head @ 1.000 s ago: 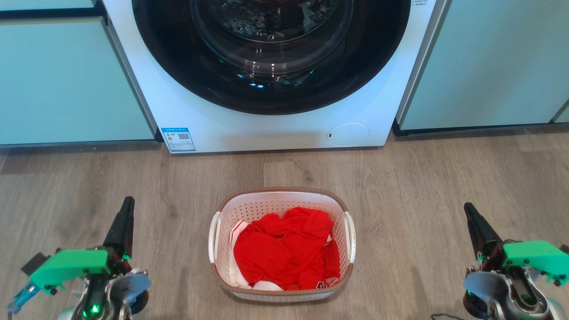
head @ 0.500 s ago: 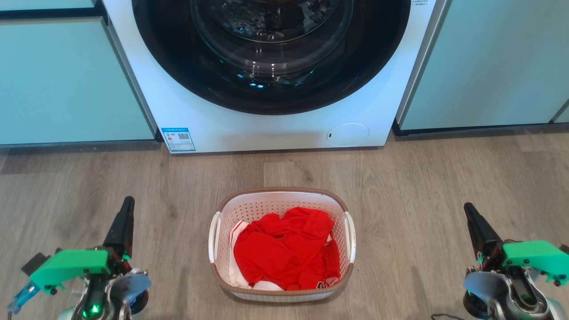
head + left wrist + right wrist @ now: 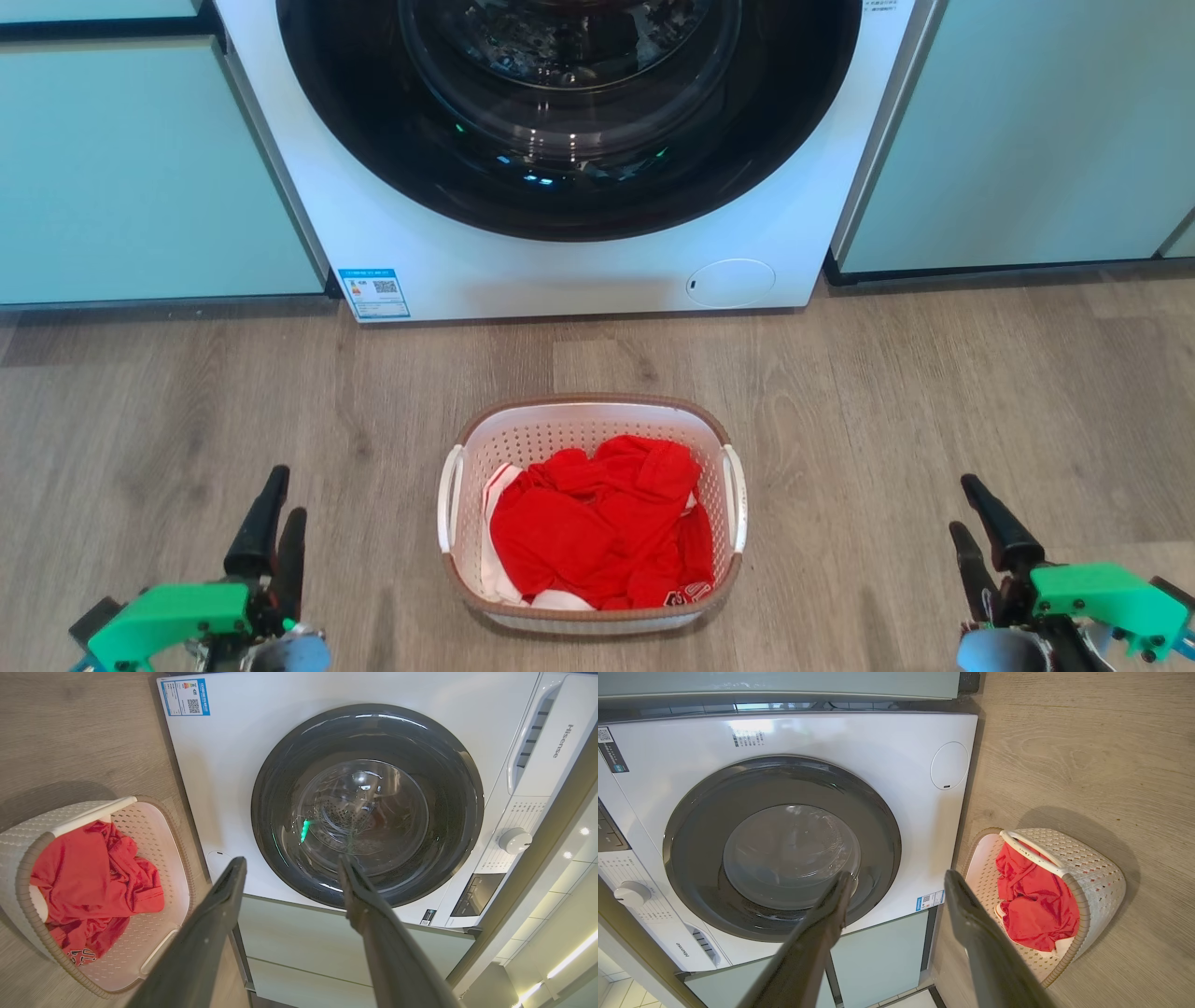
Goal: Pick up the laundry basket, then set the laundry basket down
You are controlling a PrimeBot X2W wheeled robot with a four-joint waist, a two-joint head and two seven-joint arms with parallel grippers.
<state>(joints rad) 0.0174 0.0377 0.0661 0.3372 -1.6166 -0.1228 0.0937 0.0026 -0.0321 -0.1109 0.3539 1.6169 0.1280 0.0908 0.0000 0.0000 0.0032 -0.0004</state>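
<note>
The laundry basket [image 3: 579,431] stands on the wood floor in front of the washing machine, white and perforated with a brown rim and white side handles. A red garment [image 3: 597,527] lies in it over some white cloth. My left gripper [image 3: 286,497] hovers at the lower left, well left of the basket, open and holding nothing. My right gripper [image 3: 965,505] is at the lower right, equally far off, also open and holding nothing. The left wrist view has the basket [image 3: 159,858] left of the spread fingers [image 3: 219,905]. In the right wrist view the basket [image 3: 1092,868] lies to the right of that gripper [image 3: 900,876].
A white front-loading washing machine [image 3: 579,275] with a dark round door stands just behind the basket. Pale green cabinet fronts [image 3: 140,168] flank it on both sides. Bare wood floor [image 3: 887,392] surrounds the basket.
Both grippers have dropped lower in the head view and opened, so each now shows two separate fingers. The basket and garment have not moved.
</note>
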